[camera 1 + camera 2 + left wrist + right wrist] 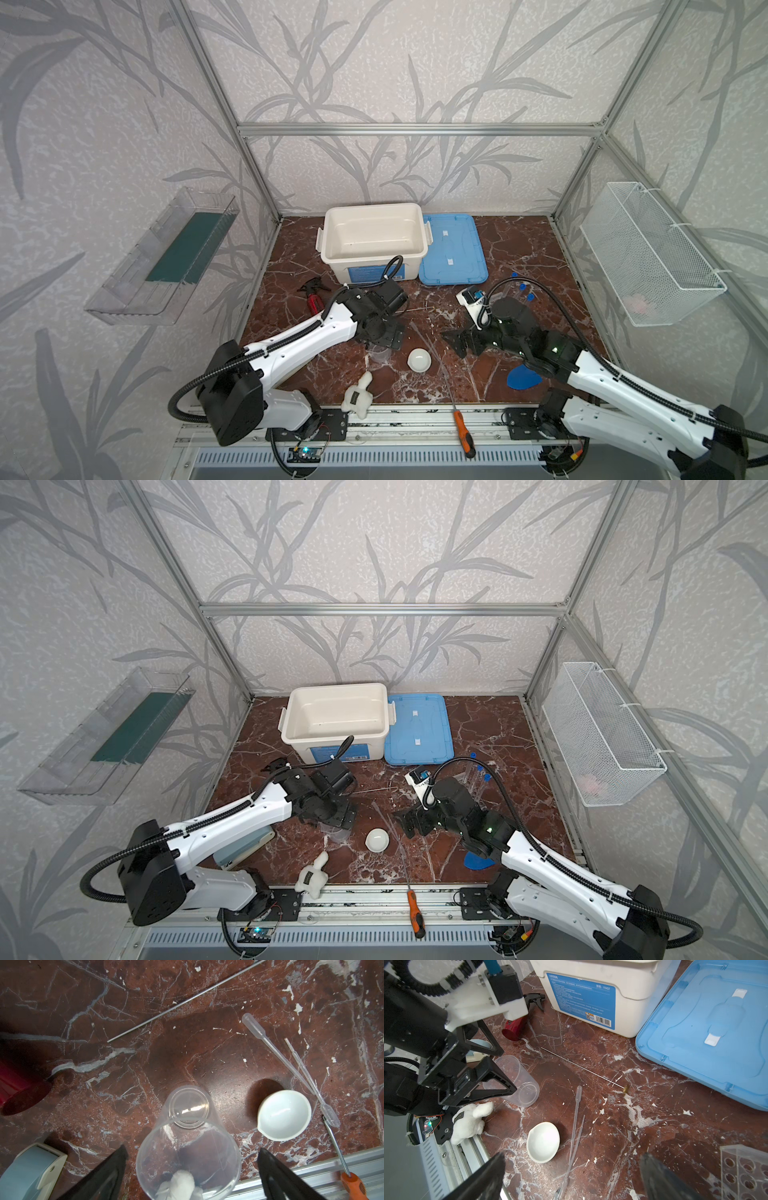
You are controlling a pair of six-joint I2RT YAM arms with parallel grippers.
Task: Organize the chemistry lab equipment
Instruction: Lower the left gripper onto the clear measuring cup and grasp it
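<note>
A clear beaker (188,1118) stands on the marble table, and my left gripper (192,1149) is open around its rim with both fingers clear of the wall. In both top views the beaker (379,354) sits under that gripper (384,336). A small white dish (419,359) lies just right of it. Two clear pipettes (278,1051) lie crossed beside the dish (284,1114), and a thin rod (182,1001) lies farther back. My right gripper (572,1155) hangs open and empty above the pipettes (576,1113). Blue-capped test tubes (478,773) stand in the clear rack (745,1172).
An open white bin (332,232) and its blue lid (453,249) sit at the back. A red spray bottle (313,297), a white plush toy (359,395), an orange-handled screwdriver (463,432) and a blue trowel (524,378) lie around. A mesh basket (652,253) hangs on the right wall.
</note>
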